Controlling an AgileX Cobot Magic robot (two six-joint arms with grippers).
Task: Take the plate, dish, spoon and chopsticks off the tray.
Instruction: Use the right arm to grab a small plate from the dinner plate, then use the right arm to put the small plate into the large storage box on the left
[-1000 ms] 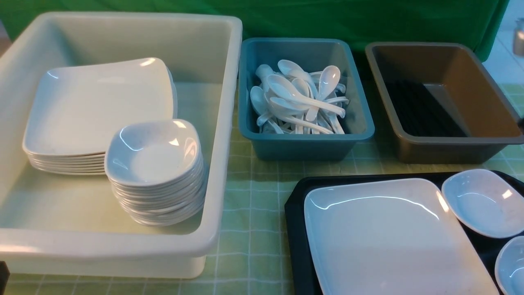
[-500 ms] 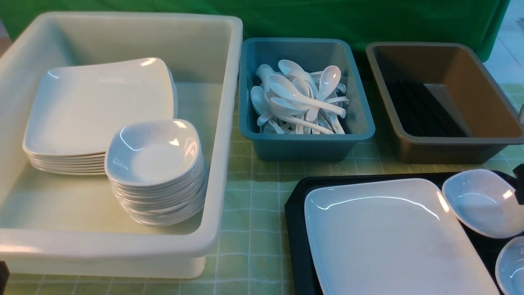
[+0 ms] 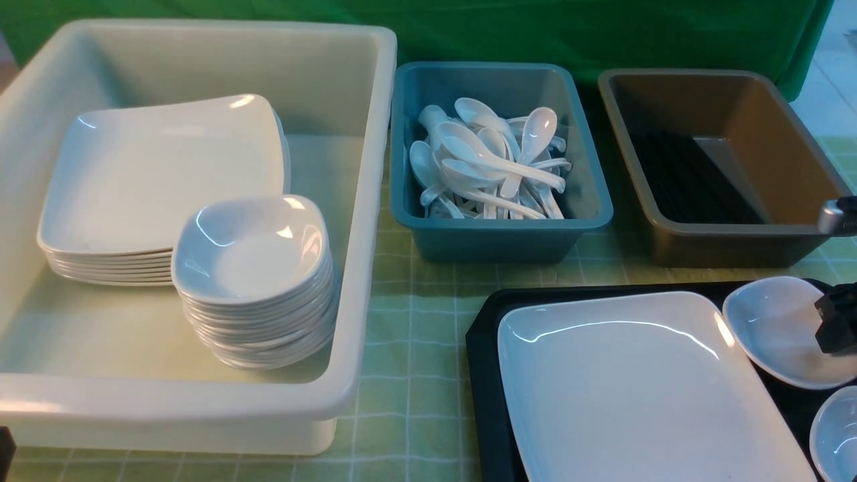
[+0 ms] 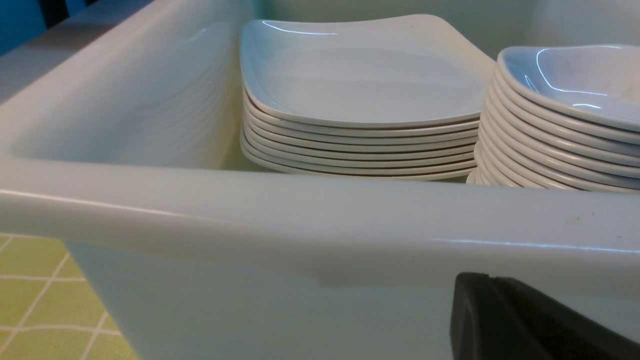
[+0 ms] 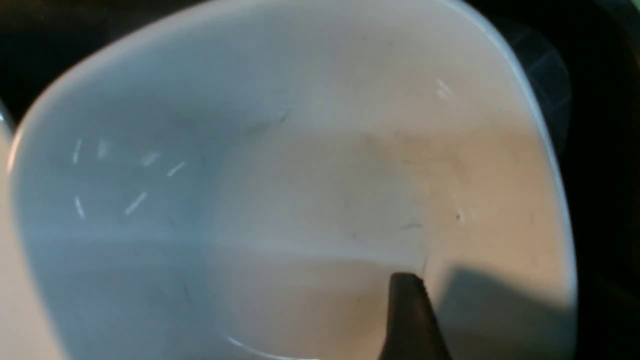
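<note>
The large white plate (image 3: 643,388) lies on the black tray (image 3: 483,375) at the front right. A small white dish (image 3: 776,328) sits on the tray beside the plate's far right corner. My right gripper (image 3: 835,320) reaches in from the right edge and hangs low over this dish, open. One dark finger (image 5: 410,320) is inside the dish's bowl; the other finger is hidden. A second dish (image 3: 833,435) shows at the tray's near right. Spoon and chopsticks are out of view on the tray. My left gripper (image 4: 492,281) is shut and empty, close to the cream tub's outer wall.
A big cream tub (image 3: 361,221) on the left holds a stack of plates (image 3: 161,174) and a stack of small bowls (image 3: 254,281). A blue bin (image 3: 499,237) with several white spoons and a brown bin (image 3: 790,161) stand behind the tray.
My right gripper has come in from the right edge and dropped over the far dish. The left arm and all the dishes stay where they were.
</note>
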